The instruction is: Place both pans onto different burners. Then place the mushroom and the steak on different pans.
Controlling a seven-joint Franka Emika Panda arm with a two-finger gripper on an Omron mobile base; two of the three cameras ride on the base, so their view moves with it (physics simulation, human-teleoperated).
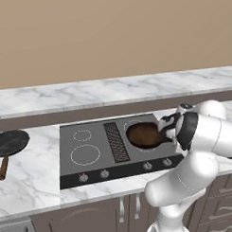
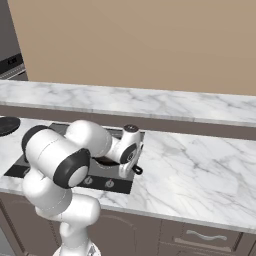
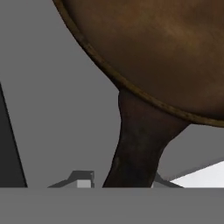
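Two pans | reddish-brown pan [image 1: 143,135] on cooktop [image 1: 90,137] | black pan [image 1: 11,142] on counter | fingers [image 3: 118,181] astride handle, grip unclear

flat, even rendered light, no hard shadows or glare, soft low-resolution edges throughout

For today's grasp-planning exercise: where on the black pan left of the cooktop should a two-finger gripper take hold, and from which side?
Grip the black pan by its long wooden handle, coming down from above with the fingers across it. The handle is narrow, lies flat on the marble counter and points toward the front edge, away from the wide bowl.
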